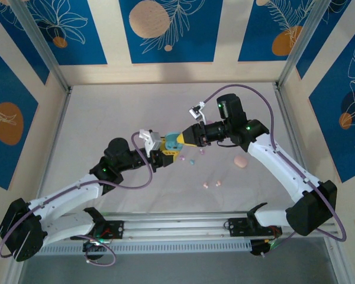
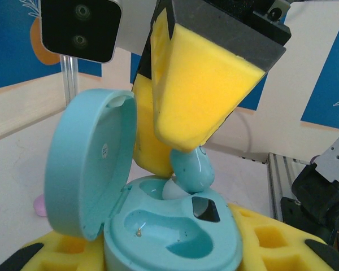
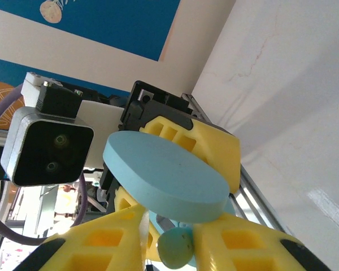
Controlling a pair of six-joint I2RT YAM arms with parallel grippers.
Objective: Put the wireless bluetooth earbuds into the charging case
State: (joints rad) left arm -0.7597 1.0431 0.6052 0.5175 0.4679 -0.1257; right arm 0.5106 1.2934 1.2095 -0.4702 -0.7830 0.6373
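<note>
The charging case (image 2: 175, 240), lid up at 9 o'clock, sits clamped in the left gripper (image 1: 165, 155). A light blue earbud (image 2: 193, 169) stands over its 12 o'clock socket. The right gripper (image 3: 170, 243) is narrow around it; whether it pinches or merely touches, I cannot tell. Seat the earbud straight down before letting go.

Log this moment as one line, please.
left gripper: holds open blue case | right gripper: blue earbud pinched, at case socket | stage: inserting

Lettering: none legible.
Blue wall panels (image 1: 195, 44) at 12, 9 and 3 o'clock carry only white leaf outlines and orange discs; charging case (image 2: 90, 164) has a small white label inside the lid, no brand mark or number to read.
</note>
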